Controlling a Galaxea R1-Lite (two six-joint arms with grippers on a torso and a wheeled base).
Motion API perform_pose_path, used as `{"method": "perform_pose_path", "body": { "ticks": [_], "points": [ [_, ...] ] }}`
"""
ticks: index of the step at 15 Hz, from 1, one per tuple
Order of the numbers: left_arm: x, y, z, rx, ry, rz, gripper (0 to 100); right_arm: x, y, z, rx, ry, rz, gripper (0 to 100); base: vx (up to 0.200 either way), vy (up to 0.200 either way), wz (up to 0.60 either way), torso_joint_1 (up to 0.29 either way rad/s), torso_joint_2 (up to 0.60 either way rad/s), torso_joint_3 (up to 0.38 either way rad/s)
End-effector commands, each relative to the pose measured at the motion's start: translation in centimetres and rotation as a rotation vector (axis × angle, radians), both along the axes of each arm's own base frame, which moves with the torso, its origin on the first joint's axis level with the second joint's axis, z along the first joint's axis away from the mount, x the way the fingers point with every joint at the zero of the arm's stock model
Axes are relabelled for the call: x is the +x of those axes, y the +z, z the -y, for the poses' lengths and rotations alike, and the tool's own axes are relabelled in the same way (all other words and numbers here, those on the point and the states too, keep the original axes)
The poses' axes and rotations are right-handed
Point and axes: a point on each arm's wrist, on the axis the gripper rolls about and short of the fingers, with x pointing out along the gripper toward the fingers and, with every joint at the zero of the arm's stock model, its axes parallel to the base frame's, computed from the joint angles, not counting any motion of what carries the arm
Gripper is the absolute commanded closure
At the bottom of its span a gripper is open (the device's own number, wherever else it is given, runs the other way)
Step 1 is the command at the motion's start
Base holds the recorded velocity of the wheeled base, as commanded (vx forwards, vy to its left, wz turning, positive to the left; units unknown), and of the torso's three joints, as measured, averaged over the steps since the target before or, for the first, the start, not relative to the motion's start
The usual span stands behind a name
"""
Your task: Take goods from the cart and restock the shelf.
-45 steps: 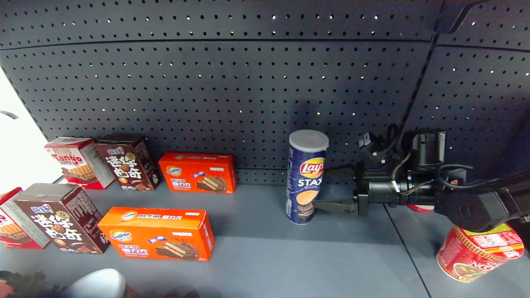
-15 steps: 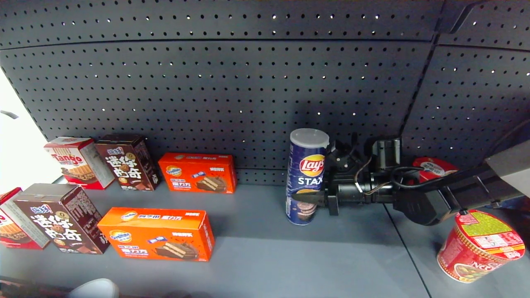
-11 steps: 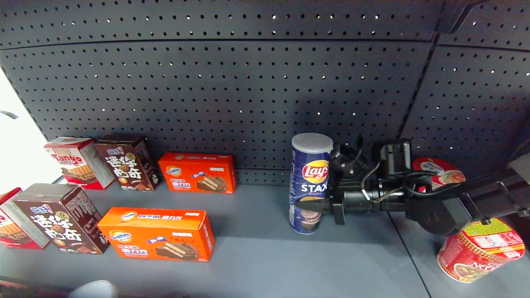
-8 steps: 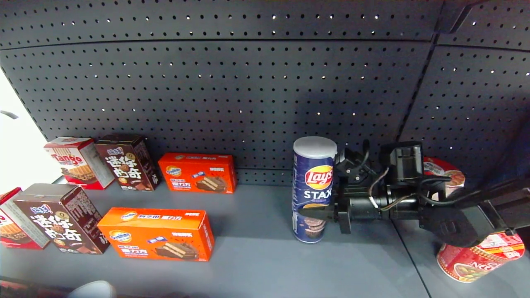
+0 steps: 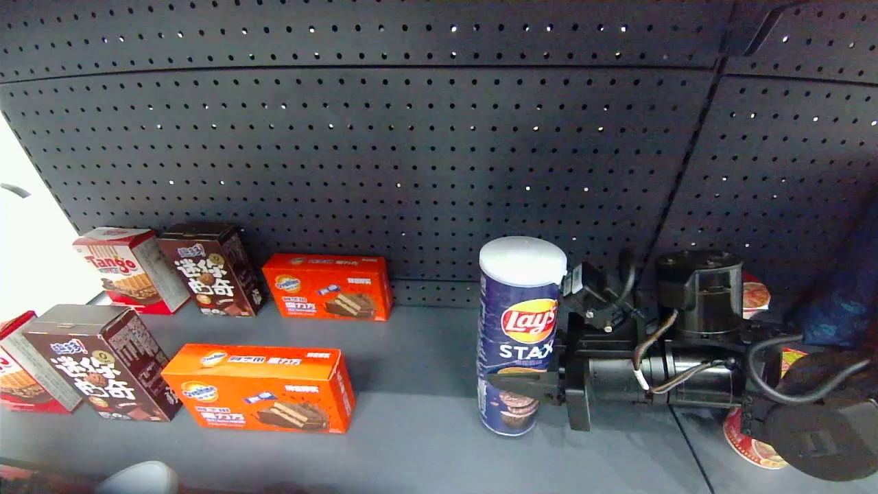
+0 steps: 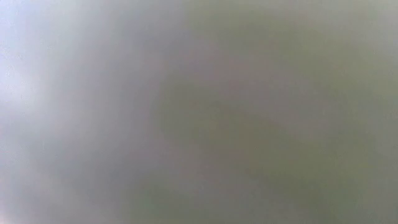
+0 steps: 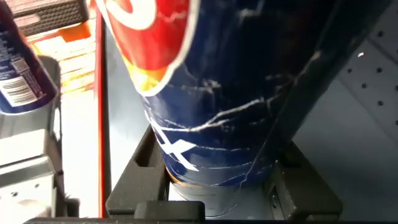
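Note:
A tall blue chips can with a white lid is upright at the grey shelf, right of the middle. My right gripper comes in from the right and is shut on the can's lower part, one finger across its front. In the right wrist view the can sits between the two black fingers of the right gripper. Whether the can's base touches the shelf I cannot tell.
Orange boxes, brown boxes and a red box stand at the left of the shelf. A red noodle cup lies under my right arm, another behind it. The pegboard wall closes the back.
My right gripper closed on the chips can and drew it, still upright, from near the pegboard toward the shelf's front. The boxes have not moved.

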Motion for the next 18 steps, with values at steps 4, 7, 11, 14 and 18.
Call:
{"method": "perform_pose_path", "body": {
  "ticks": [4, 7, 11, 14, 18],
  "points": [
    [-0.1, 0.2, -0.1, -0.011, 0.012, 0.016, 100, -2.2, -0.1, 0.2, 0.054, -0.029, -0.016, 100, 0.000, 0.000, 0.00, 0.000, 0.00, 0.000],
    [0.1, 0.4, -0.2, -0.015, 0.028, 0.024, 100, -3.8, 0.2, 0.6, 0.069, -0.039, -0.025, 100, 0.000, 0.000, 0.00, 0.000, 0.00, 0.000],
    [0.0, 0.3, -0.2, -0.011, 0.033, 0.019, 100, -5.1, -0.1, 1.6, 0.065, -0.040, -0.031, 100, 0.000, 0.000, 0.00, 0.000, 0.00, 0.000],
    [0.2, 0.4, -0.4, -0.014, 0.057, 0.024, 100, -5.9, -0.4, 2.3, 0.071, -0.044, -0.024, 100, 0.000, 0.000, 0.00, 0.000, 0.00, 0.000],
    [0.2, 0.4, -0.4, -0.012, 0.059, 0.022, 100, -6.6, -1.6, 2.9, 0.059, -0.045, -0.038, 100, 0.000, 0.000, 0.00, 0.000, 0.00, 0.000]
  ]
}}
